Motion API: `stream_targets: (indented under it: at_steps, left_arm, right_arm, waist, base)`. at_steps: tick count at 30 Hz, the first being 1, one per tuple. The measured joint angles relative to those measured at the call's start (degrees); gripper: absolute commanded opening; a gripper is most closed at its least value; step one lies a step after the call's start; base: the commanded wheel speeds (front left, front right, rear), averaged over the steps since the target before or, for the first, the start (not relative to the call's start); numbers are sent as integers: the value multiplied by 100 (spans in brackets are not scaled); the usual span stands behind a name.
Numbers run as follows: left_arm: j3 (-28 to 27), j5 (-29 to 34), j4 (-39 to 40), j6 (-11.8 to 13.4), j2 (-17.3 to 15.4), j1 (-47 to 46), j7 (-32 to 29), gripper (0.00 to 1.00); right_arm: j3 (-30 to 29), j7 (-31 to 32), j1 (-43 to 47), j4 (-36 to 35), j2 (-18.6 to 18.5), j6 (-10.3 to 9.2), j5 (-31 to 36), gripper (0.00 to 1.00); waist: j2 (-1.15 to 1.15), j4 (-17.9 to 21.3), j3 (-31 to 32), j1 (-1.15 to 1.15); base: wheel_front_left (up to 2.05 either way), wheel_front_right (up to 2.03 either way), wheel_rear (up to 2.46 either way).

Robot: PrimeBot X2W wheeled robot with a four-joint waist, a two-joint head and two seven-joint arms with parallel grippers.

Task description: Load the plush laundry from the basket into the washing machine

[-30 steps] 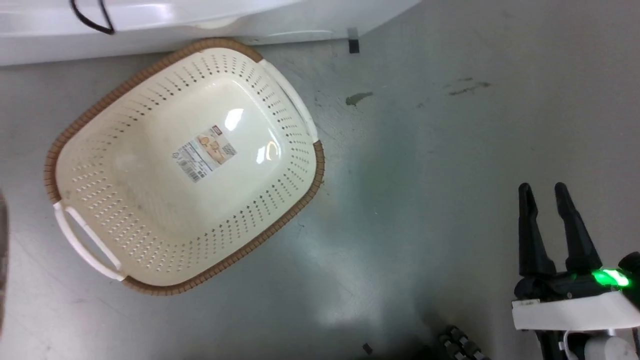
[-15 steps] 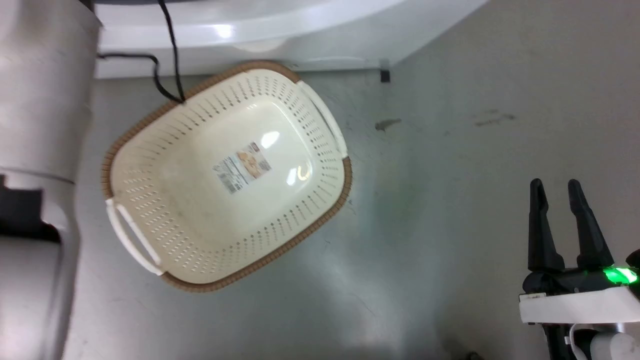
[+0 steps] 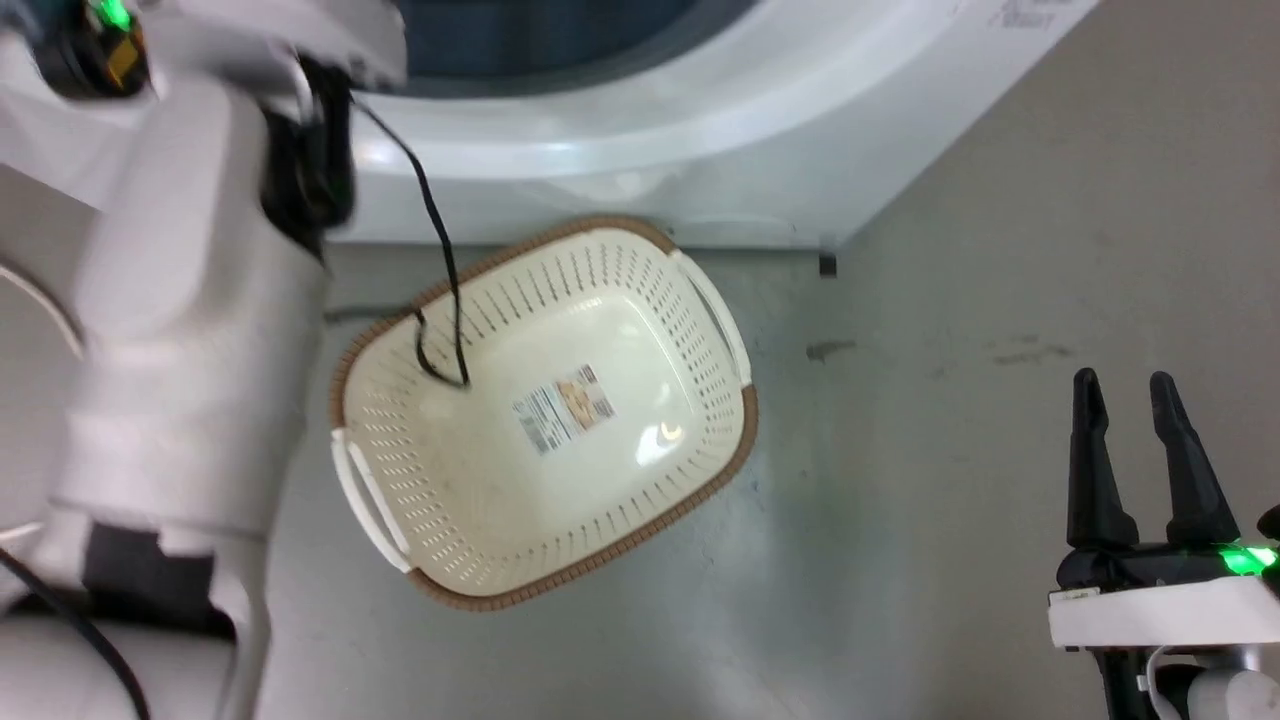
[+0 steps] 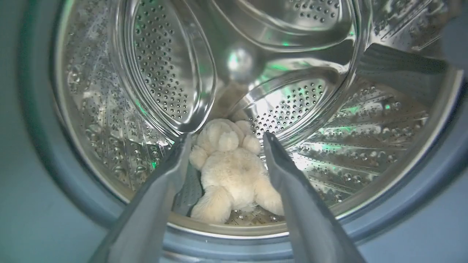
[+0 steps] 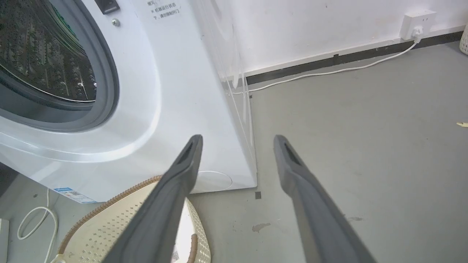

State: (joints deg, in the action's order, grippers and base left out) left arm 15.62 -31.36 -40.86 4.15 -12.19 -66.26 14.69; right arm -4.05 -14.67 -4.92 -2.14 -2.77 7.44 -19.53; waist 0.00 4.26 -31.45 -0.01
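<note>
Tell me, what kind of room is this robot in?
Probably a laundry room, or a test room set up as one: a white front-loading washing machine stands on a bare grey floor, a cream basket sits before it, and a plush toy lies in its steel drum.

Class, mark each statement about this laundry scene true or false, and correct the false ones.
1. The plush laundry lies in the drum of the washing machine. True.
2. The basket holds a towel. False: its bottom carries a label sticker, no towel.
3. The left gripper is shut on the plush laundry. False: it is open, the toy lying beyond its fingers.
4. The right gripper is open, holding nothing. True.
</note>
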Motion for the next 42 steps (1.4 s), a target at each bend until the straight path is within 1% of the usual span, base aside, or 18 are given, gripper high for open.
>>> stream_targets:
  at_steps: [5, 12, 20, 29, 36, 39, 42]
  left_arm:
    - [-234, 68, 477, 124, 121, 733, 0, 100]
    - [-322, 392, 993, 231, 192, 1666, 0, 100]
    - [-431, 569, 1533, 299, 185, 2617, 0, 100]
    - [-560, 800, 2312, 463, 155, 3720, 0, 100]
    - [-698, 792, 2652, 587, 74, 4518, 0, 100]
    - [-724, 771, 2819, 659, 80, 4823, 0, 100]
    - [-711, 746, 2951, 679, 78, 5102, -4, 100]
  right_arm:
    - [3, 45, 2, 81, 0, 0, -2, 100]
    - [63, 45, 59, 238, 0, 0, -38, 100]
    - [142, 45, 261, 400, 0, 0, -65, 100]
    - [238, 54, 565, 482, 0, 0, -19, 100]
    - [256, 107, 739, 492, -1, 0, -18, 100]
    - [267, 122, 831, 491, -1, 0, -15, 100]
    - [267, 130, 917, 490, -1, 0, -10, 100]
  waist:
    - [0, -105, 352, 0]
    - [0, -152, 895, 0]
    - [0, -166, 1548, 0]
    - [0, -226, 2235, 0]
    - [0, -250, 2655, 0]
    - [0, -258, 2822, 0]
    - [0, -273, 2973, 0]
  base:
    - [0, 0, 0]
    - [0, 0, 0]
    - [0, 0, 0]
    - [0, 0, 0]
    - [0, 0, 0]
    - [0, 0, 0]
    - [0, 0, 0]
